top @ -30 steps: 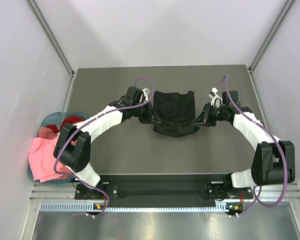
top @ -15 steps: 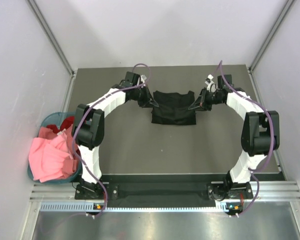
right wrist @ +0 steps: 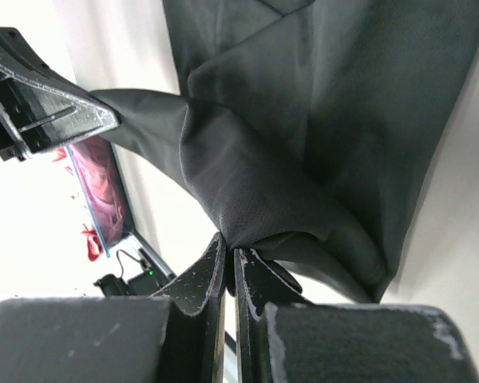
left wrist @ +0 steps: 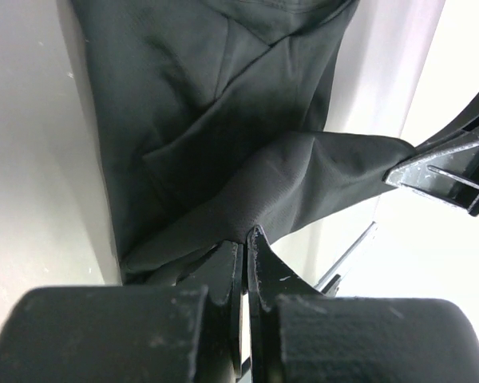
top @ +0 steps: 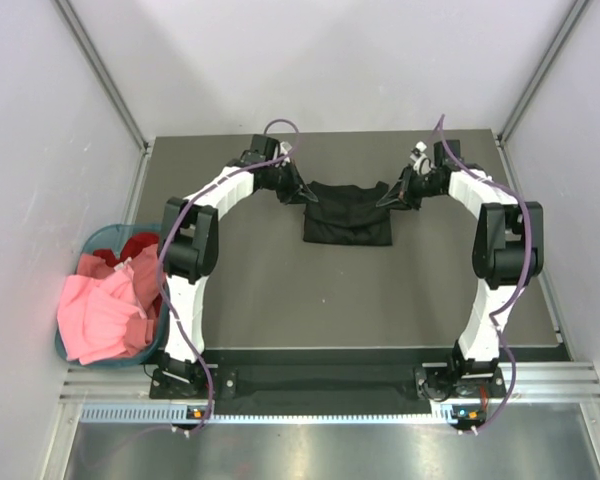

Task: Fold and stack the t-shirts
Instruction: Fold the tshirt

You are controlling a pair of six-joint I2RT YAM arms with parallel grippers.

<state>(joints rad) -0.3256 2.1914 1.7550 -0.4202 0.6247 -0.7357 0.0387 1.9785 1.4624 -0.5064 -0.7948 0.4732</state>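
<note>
Top external: 1 black t-shirt (top: 348,215), far-centre of table. Left gripper (top: 302,197) and right gripper (top: 384,201) each clamp its hem, now carried from the near side to the collar. Crosswise fold likely complete; release pending.

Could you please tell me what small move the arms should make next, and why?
Probably lower and open both grippers: the left gripper and right gripper are each shut on a far corner of the black t-shirt, which already looks folded over on the table.
</note>
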